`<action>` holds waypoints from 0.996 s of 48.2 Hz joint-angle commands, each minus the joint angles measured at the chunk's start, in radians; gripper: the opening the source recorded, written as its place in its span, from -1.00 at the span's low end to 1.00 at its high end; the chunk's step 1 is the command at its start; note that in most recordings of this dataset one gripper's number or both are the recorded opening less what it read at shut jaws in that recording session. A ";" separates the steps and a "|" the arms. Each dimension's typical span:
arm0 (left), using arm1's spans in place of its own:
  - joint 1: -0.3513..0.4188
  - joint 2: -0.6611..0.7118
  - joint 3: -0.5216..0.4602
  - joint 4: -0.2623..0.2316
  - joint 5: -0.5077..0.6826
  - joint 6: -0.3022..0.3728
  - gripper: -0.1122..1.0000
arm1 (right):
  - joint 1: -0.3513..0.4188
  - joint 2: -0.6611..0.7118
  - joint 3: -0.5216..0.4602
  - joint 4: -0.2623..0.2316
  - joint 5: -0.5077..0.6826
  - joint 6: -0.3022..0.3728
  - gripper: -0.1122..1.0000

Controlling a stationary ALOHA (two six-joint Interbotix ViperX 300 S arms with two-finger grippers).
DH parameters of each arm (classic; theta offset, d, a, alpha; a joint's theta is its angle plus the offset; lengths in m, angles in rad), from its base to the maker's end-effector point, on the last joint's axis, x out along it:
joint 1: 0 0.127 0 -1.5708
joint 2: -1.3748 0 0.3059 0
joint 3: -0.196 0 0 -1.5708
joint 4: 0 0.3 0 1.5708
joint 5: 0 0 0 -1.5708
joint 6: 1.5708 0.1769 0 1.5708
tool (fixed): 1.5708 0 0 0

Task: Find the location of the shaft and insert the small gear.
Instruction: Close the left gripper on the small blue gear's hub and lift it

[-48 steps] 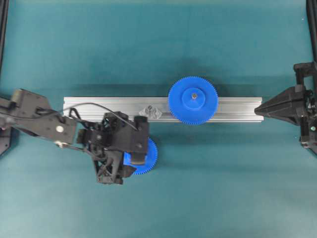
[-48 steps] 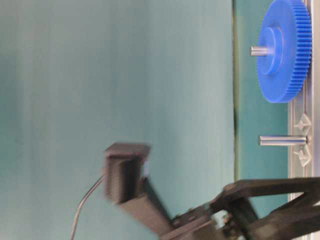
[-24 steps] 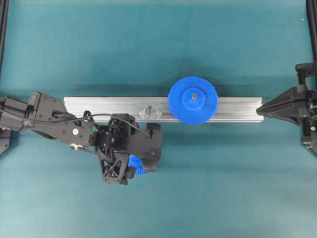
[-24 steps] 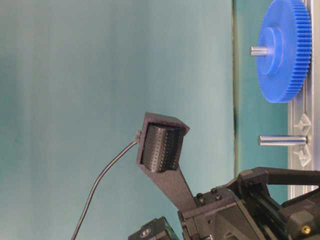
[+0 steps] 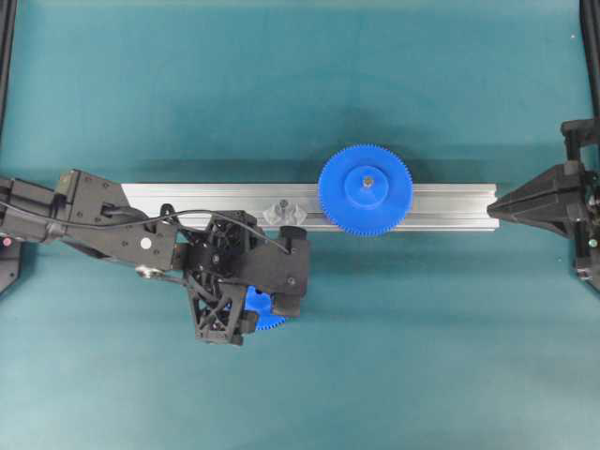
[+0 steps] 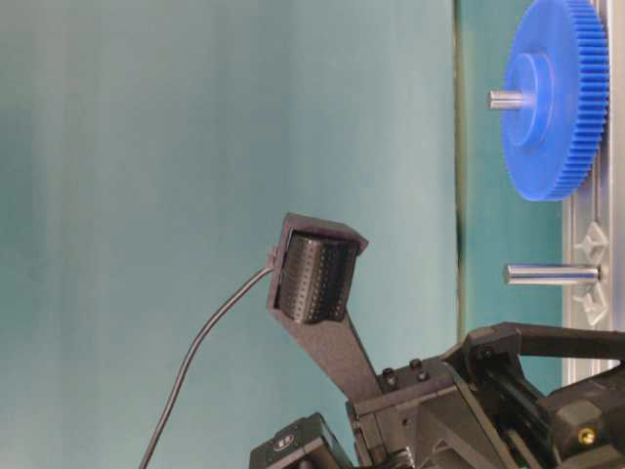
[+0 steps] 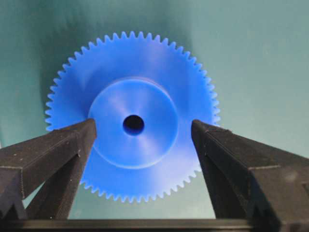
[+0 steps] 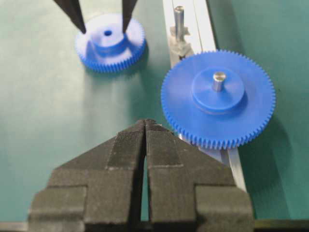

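Grasp step: our left end effector (image 7: 144, 126), jaws wide, straddles the small gear (image 7: 131, 129) hub; next we close, then carry it to the shaft (image 8: 179, 20).

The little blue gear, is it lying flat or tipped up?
Flat. The small gear lies on the green table, hub and hole facing up, between the open left gripper fingers.

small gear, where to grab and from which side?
Grip the raised round hub of the small gear, coming straight down from above. It lies flat on the table, hub up, so the hub's wall is the only tall face; the toothed rim sits low. The left gripper already has its jaws open, one on each side of the hub.
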 commanded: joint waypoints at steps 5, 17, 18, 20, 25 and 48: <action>0.015 -0.011 -0.014 0.003 0.003 0.000 0.80 | -0.002 0.003 -0.011 0.002 -0.005 0.009 -0.77; 0.025 0.002 -0.009 0.003 0.017 0.002 0.80 | -0.002 -0.002 -0.008 0.002 -0.005 0.009 -0.77; 0.026 0.003 -0.011 0.003 0.017 0.002 0.80 | -0.002 -0.002 -0.008 0.002 -0.005 0.009 -0.77; 0.026 0.005 -0.009 0.003 0.017 0.002 0.80 | -0.002 -0.002 -0.008 0.002 -0.005 0.009 -0.77; 0.026 0.008 -0.009 0.003 0.017 0.000 0.80 | -0.002 -0.003 -0.006 0.002 -0.005 0.009 -0.77; 0.021 0.018 -0.051 0.003 0.017 -0.002 0.80 | -0.002 -0.006 -0.003 0.002 -0.006 0.011 -0.77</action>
